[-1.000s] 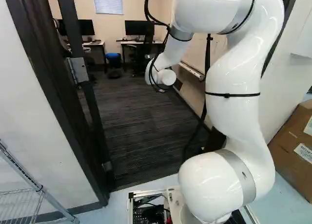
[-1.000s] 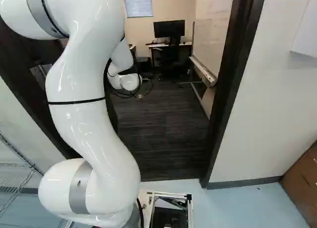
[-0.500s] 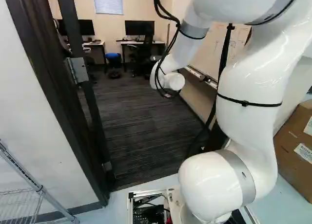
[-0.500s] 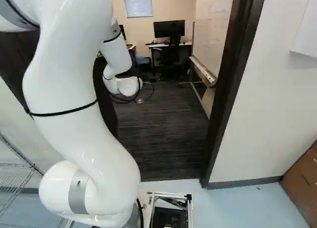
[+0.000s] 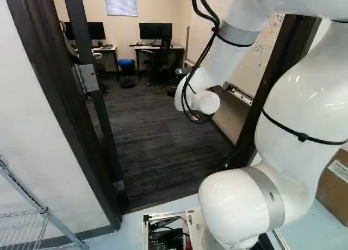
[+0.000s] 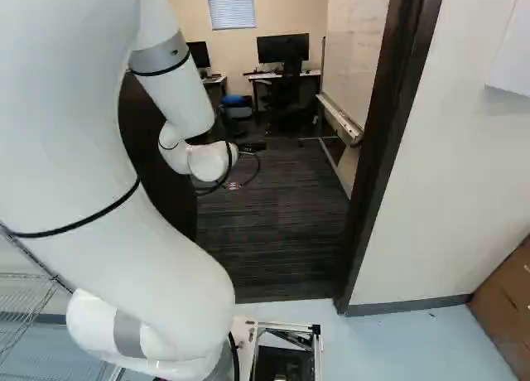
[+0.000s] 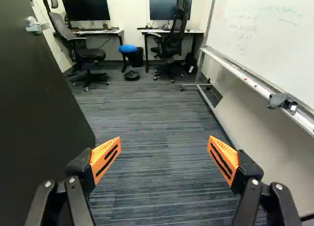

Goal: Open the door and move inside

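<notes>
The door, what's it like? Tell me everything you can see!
The door is a big, flat, dark panel that looks smooth. It stands open into the room. A silvery handle sticks out near its free edge. Silvery hinges, which look like metal, join its other edge to the dark frame. The open claw looks close to it in the wrist view, but I can't tell whether they touch.

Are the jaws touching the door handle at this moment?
Apart. In the wrist view the door handle sits well ahead of the wide-open jaws, with a long stretch of the door between them.
</notes>
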{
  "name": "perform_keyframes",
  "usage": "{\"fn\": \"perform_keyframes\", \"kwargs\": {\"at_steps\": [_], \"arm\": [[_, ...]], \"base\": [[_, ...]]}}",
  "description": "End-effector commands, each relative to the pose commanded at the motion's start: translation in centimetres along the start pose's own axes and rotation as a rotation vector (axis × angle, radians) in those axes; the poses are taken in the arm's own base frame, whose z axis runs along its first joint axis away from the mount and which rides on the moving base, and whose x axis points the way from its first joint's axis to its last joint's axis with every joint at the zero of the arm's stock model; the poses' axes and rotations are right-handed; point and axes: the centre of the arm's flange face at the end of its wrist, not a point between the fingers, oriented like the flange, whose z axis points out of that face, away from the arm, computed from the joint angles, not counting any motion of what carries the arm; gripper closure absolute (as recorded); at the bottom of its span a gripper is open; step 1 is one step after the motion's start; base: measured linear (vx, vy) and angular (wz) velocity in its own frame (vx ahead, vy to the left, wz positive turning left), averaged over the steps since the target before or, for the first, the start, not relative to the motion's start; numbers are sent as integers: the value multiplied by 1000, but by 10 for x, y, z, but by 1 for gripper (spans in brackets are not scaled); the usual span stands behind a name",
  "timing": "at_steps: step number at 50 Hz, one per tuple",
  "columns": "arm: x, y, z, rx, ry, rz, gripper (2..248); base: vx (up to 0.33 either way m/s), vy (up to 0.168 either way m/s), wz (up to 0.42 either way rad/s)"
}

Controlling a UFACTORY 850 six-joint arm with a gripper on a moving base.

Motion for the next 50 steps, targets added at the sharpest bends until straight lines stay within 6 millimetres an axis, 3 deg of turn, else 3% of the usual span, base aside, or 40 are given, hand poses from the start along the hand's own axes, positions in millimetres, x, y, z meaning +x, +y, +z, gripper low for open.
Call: {"fn": "perform_keyframes", "kwargs": {"at_steps": [25,50], "arm": [[-36,8,-60,-28,-10,11,3],[-62,11,-95,-44,-16,18,3]], "base": [[0,0,0],[0,0,0]]}}
